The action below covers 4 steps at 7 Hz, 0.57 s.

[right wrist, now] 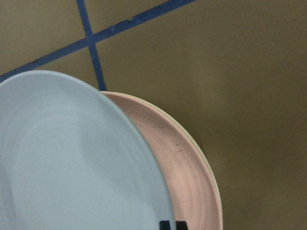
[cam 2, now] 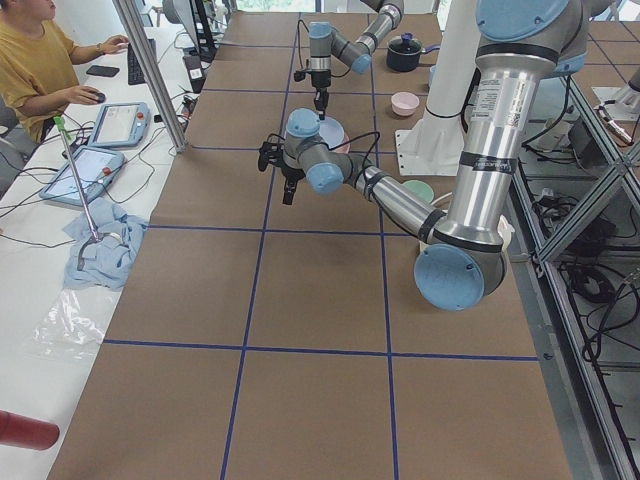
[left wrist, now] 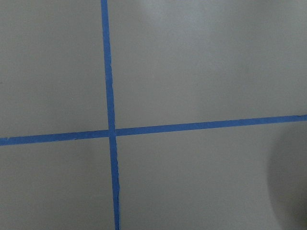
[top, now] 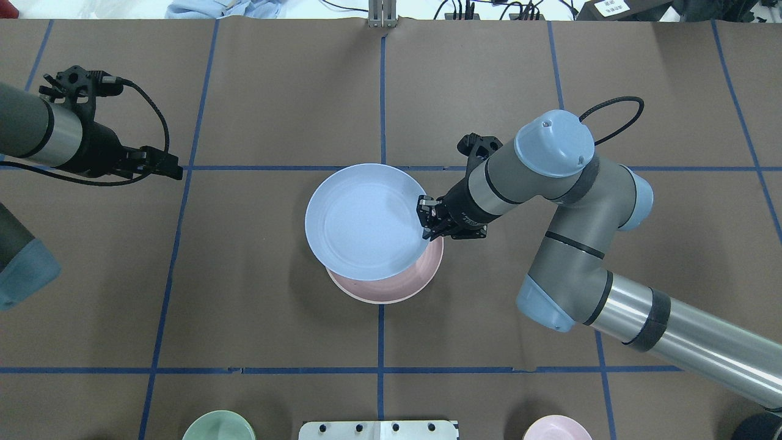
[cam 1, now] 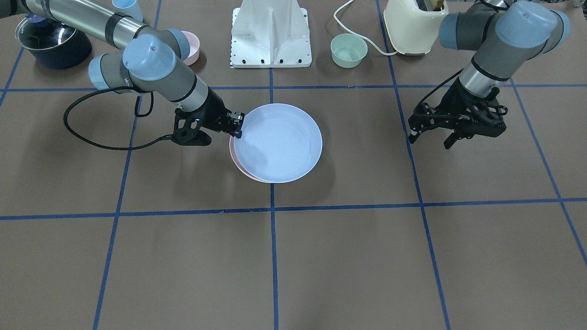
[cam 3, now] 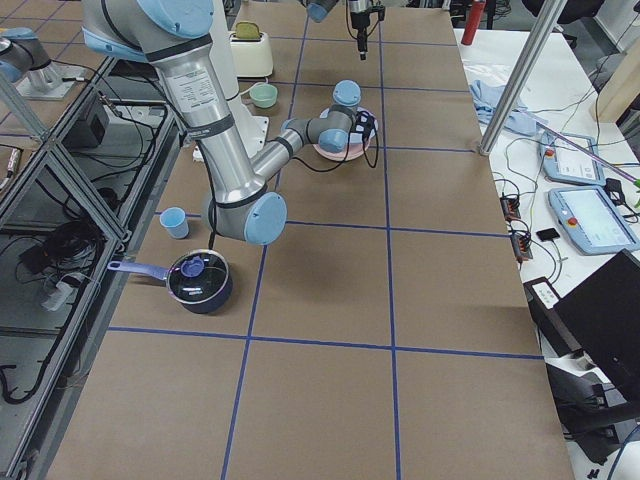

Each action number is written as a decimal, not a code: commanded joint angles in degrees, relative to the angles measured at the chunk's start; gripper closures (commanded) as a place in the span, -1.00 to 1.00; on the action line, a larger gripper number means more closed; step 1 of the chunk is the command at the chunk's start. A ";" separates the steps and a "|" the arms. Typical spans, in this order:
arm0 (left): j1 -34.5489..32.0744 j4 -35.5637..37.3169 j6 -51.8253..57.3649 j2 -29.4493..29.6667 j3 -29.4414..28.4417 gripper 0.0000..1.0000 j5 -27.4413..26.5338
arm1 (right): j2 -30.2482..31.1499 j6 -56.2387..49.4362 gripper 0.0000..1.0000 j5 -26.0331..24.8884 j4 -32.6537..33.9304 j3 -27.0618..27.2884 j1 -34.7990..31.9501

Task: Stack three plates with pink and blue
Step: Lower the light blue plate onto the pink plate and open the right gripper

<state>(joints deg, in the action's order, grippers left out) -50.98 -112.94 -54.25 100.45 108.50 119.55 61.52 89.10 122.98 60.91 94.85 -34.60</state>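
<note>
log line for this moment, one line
right gripper shut on blue plate rim | blue plate over pink plate, offset | left gripper open, empty

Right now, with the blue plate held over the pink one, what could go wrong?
The right end effector pinches the blue plate only at its rim, so it might tilt or slip. It looks off-centre over the pink plate, so releasing now may leave the stack crooked.

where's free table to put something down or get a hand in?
Free: the whole operator-side row of squares on the table, and the strip between the blue plate and the left gripper. Crowded: centre, where the right gripper holds the blue plate over the pink plate; the robot-side edge, with mint bowl, pink bowl, cream toaster and pot.
</note>
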 commanded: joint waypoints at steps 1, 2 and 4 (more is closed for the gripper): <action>0.00 0.00 -0.15 0.10 0.04 -1.00 0.06 | 0.88 0.02 1.00 -0.28 0.09 -0.02 1.37; 0.00 0.00 -0.15 0.01 -0.04 -1.00 -0.02 | 0.88 0.02 1.00 -0.80 0.09 -0.02 2.07; 0.09 0.00 -0.15 0.01 -0.04 -1.00 -0.02 | 1.06 -0.07 1.00 -0.99 0.09 0.24 2.08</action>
<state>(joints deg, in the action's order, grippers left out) -50.96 -112.94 -54.40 100.47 108.47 119.58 62.44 89.10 122.03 61.03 94.98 -32.48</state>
